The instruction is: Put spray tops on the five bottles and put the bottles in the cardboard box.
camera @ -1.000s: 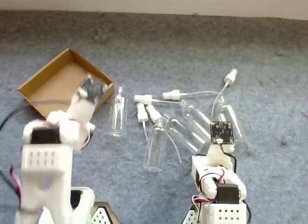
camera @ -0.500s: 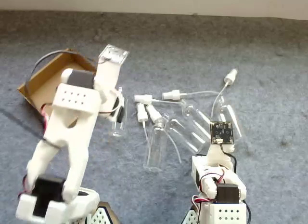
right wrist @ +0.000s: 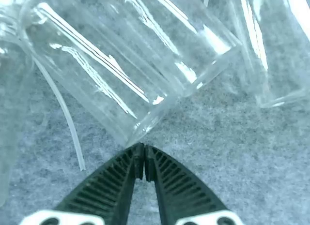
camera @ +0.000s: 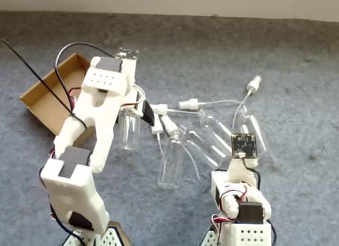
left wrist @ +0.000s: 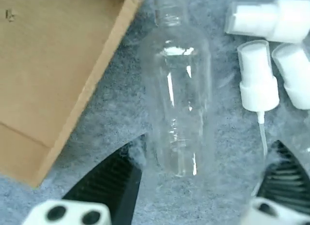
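Your left gripper (left wrist: 206, 157) spreads its fingers wide over the leftmost bottle (left wrist: 179, 99), which lies just right of the cardboard box (left wrist: 48, 65); your right gripper (right wrist: 144, 163) has its fingers closed on nothing beside another bottle (right wrist: 97, 75).

Grey carpet (camera: 296, 55) underfoot; pale wall (camera: 212, 1) behind.

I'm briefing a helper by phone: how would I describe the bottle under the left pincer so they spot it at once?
Start at the cardboard box on the table's left side. Right beside its wall lies one clear bottle, under the open left pincer. Unlike the other bottles, clustered farther right among the spray tops, it lies alone, nearest the box.
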`<action>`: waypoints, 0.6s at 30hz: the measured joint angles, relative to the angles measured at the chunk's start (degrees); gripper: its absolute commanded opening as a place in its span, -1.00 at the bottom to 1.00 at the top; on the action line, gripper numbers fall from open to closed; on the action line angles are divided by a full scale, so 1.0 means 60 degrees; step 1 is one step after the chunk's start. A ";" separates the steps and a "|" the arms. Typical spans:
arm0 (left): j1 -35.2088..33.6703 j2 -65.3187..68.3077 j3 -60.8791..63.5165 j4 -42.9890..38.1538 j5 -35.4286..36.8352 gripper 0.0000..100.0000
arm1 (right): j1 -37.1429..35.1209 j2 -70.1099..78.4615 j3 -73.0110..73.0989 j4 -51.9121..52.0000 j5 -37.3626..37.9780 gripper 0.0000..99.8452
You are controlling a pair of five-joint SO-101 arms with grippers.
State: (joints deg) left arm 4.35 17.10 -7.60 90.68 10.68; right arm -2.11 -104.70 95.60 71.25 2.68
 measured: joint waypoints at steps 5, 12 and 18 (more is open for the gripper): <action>-0.0322 0.1011 -0.0571 -0.0015 0.0000 -0.32 | 0.0000 0.0000 0.0000 0.0000 0.0000 -0.99; -0.0293 0.2168 -0.1582 -0.0029 0.0000 -0.32 | 0.0000 0.0000 0.0000 0.0000 0.0000 -0.99; -0.0308 0.3253 -0.2374 -0.0029 0.0000 -0.32 | 0.0000 0.0000 0.0000 0.0000 0.0000 -0.99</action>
State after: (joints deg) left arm 2.51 36.62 -21.85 90.51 10.68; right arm -2.11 -104.70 95.60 71.25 2.68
